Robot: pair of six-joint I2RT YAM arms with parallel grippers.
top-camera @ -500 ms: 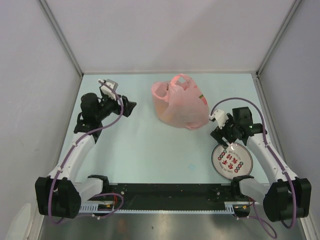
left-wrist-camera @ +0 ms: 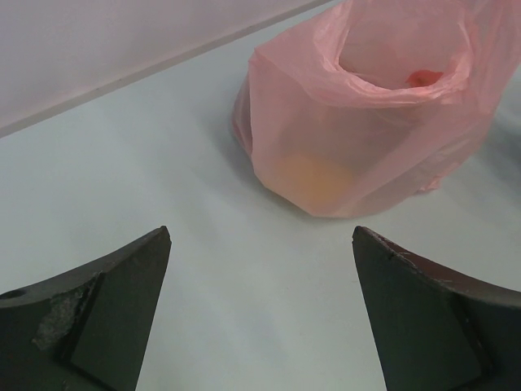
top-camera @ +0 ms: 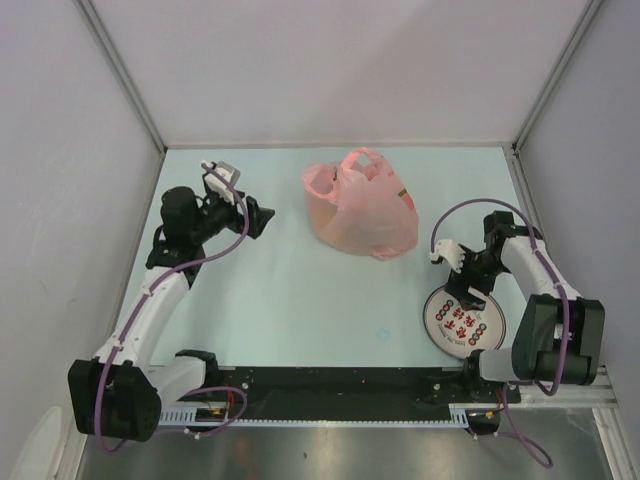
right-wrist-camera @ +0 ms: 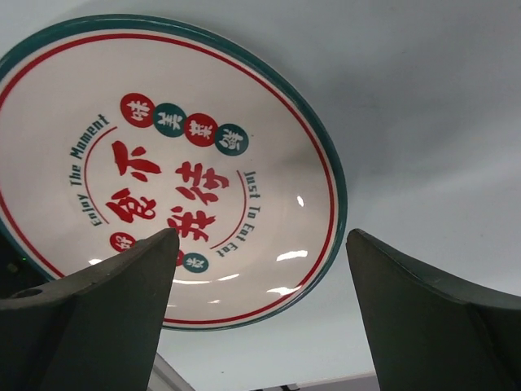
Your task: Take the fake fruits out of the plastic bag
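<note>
The pink plastic bag (top-camera: 360, 208) stands at the back middle of the table with its mouth open and handles up. In the left wrist view the bag (left-wrist-camera: 366, 114) shows a yellow-orange fruit (left-wrist-camera: 313, 181) through its side and a red piece (left-wrist-camera: 423, 78) at the mouth; other fruits are hidden. My left gripper (top-camera: 266, 217) is open and empty, to the left of the bag, pointing at it (left-wrist-camera: 260, 244). My right gripper (top-camera: 468, 294) is open and empty above the upper edge of the plate; in its wrist view (right-wrist-camera: 262, 244) it hangs over the plate.
A round white plate (top-camera: 464, 319) with red and black print and a green rim lies at the front right; it also shows in the right wrist view (right-wrist-camera: 269, 114). White walls enclose the table on three sides.
The right arm has swung back toward the right edge and its gripper has turned down over the plate. The left gripper has shifted slightly. The bag has not moved.
</note>
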